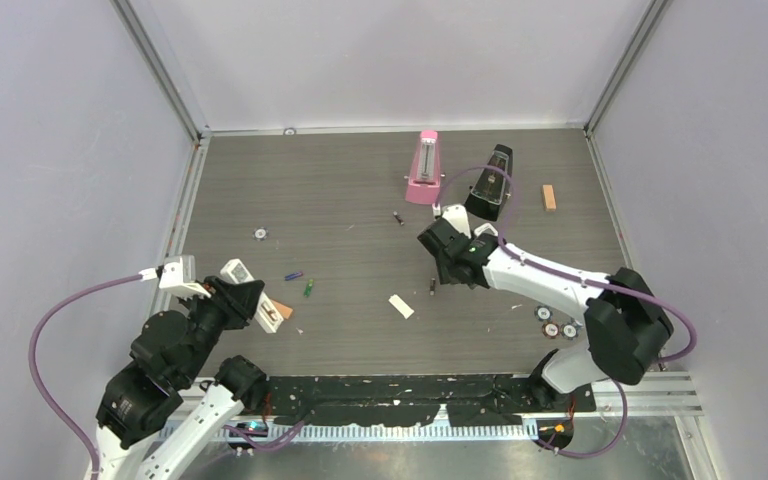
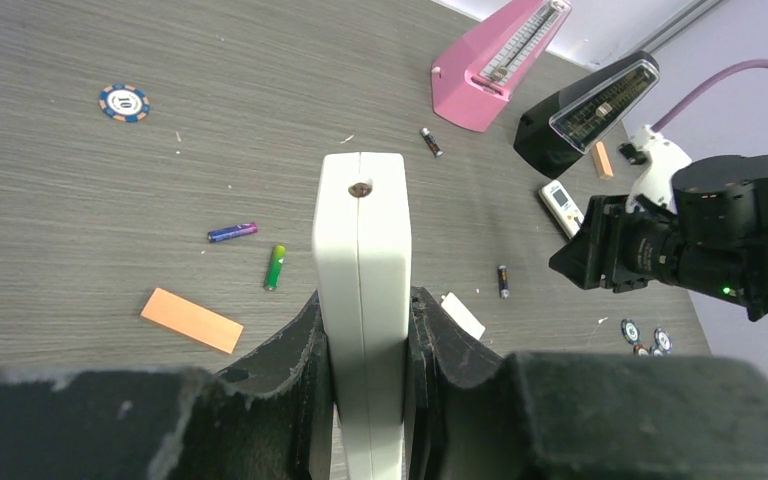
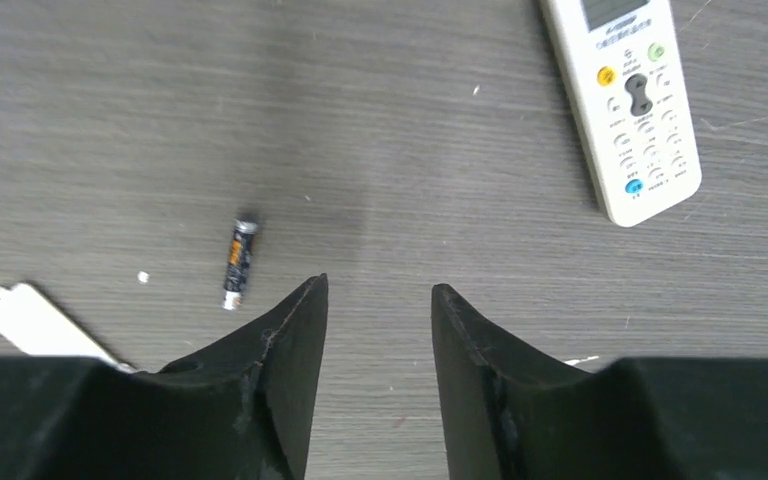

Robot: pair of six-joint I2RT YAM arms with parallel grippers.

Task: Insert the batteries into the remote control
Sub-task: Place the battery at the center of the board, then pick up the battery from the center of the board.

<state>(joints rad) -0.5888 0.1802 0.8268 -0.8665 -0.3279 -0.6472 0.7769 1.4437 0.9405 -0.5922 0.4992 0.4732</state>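
Clamping the remote control (image 2: 360,230) by its front and back, the left gripper (image 2: 366,300) probably steadies it for loading; the right gripper (image 3: 378,290), half open and empty, hangs with 1 dark battery (image 3: 237,262) just left of its fingertips.

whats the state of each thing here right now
left gripper: shut on slim remote
slim remote: held on edge
right gripper: open, empty
purple battery: loose on table
green battery: loose on table
dark battery: loose on table, near right gripper
wide remote: lying flat, buttons up
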